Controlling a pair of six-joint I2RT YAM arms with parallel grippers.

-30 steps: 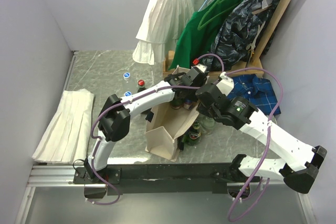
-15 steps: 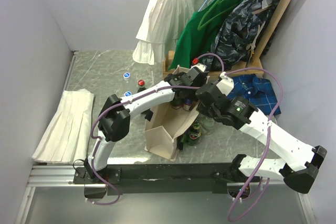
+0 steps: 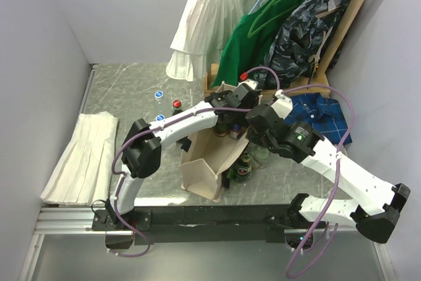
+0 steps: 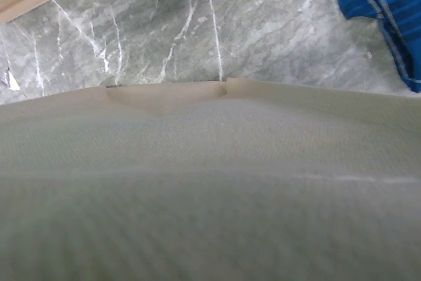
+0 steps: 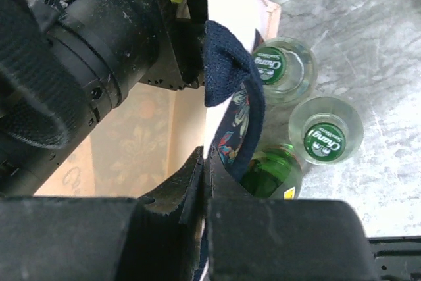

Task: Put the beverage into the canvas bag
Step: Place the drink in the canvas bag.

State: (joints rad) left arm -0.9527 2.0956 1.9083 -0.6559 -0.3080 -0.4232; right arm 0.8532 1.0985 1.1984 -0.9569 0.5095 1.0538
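At table centre: canvas bag (image 3: 205, 174), standing upright with its mouth gaping. Right gripper (image 5: 204, 185), fingers pressing together, is pinching the bag's rim beside the navy strap (image 5: 227, 64), probably holding the mouth open for loading. Left gripper (image 3: 231, 102) is hovering over the opening; its camera is showing canvas with the table beyond, and its fingers are spreading open. Beverage bottles (image 5: 325, 139) are standing on the table (image 4: 263, 24), just beside the bag, awaiting placement.
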